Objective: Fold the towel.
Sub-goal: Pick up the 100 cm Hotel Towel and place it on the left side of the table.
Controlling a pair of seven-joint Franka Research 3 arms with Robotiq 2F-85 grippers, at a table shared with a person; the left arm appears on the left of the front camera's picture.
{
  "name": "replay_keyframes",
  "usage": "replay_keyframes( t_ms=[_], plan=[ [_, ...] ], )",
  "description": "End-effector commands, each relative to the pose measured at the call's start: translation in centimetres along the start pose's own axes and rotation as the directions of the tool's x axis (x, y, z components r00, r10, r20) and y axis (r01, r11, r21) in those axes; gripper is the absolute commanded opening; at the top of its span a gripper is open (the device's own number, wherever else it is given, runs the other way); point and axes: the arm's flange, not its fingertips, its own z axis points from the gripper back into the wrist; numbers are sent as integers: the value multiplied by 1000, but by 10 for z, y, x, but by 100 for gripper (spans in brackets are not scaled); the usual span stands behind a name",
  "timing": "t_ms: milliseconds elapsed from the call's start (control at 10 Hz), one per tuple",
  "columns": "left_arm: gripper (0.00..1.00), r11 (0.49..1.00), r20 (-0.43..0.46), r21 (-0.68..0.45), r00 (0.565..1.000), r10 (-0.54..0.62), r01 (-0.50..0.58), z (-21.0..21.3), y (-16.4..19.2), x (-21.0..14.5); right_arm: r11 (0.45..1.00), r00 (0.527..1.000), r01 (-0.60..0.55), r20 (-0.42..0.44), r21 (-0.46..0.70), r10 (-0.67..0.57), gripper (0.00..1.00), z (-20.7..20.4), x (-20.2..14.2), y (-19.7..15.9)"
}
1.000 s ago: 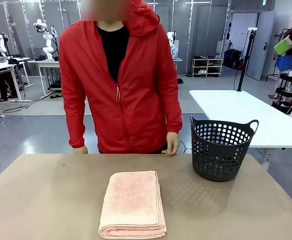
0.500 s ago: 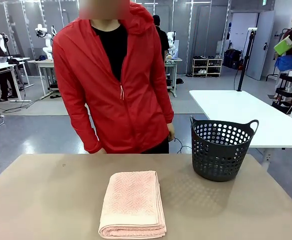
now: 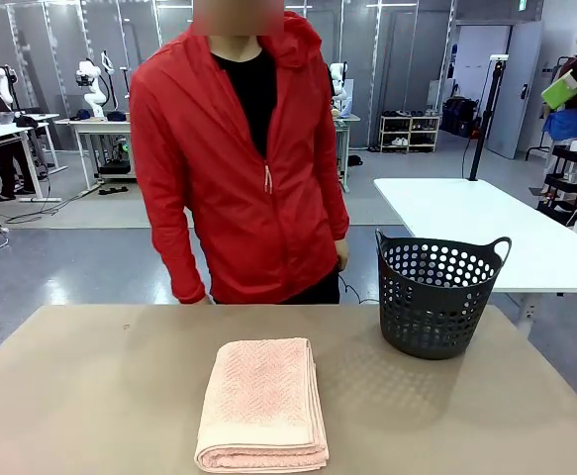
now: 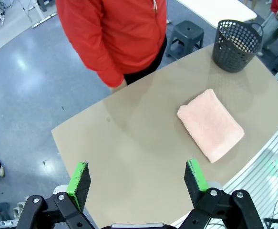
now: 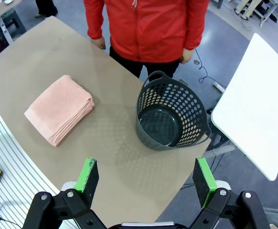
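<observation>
The salmon-pink towel [image 3: 262, 401] lies folded into a thick rectangle on the tan table [image 3: 90, 396], near the front edge at the middle. Its herringbone weave faces up, and layered edges show at its near end. From high above, the left wrist view shows the towel [image 4: 210, 125] to the right of my open left gripper [image 4: 137, 183], far below it. My right gripper [image 5: 146, 183] also hangs open high over the table, with the towel [image 5: 59, 109] far off to its left. Both grippers hold nothing.
A dark perforated basket [image 3: 436, 297] stands empty at the table's back right, also seen from above as the basket [image 5: 172, 118]. A person in a red jacket [image 3: 243, 158] stands at the far edge, hands at the sides. A white table [image 3: 486, 233] stands behind the basket.
The person has shifted sideways at the far edge and drawn the hands back from the table. The towel and basket have not moved.
</observation>
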Motion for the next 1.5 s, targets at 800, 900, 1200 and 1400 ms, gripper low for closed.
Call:
replay_keyframes(
  t_ms=[800,900,1200,1400],
  plan=[
    [100,1000,-10,-3,1000,0,0,3,0,2,1000,1000,16,2,-8,-16,100,0,0,0],
    [100,1000,-10,-3,1000,0,0,3,0,2,1000,1000,16,2,-8,-16,100,0,0,0],
    [100,996,-2,-67,998,57,-57,-24,3,-12,1000,1000,16,2,-8,-16,100,0,0,0],
    [100,980,-63,-115,986,157,-164,-83,8,-34,1000,1000,16,2,-8,-16,100,0,0,0]
  ],
)
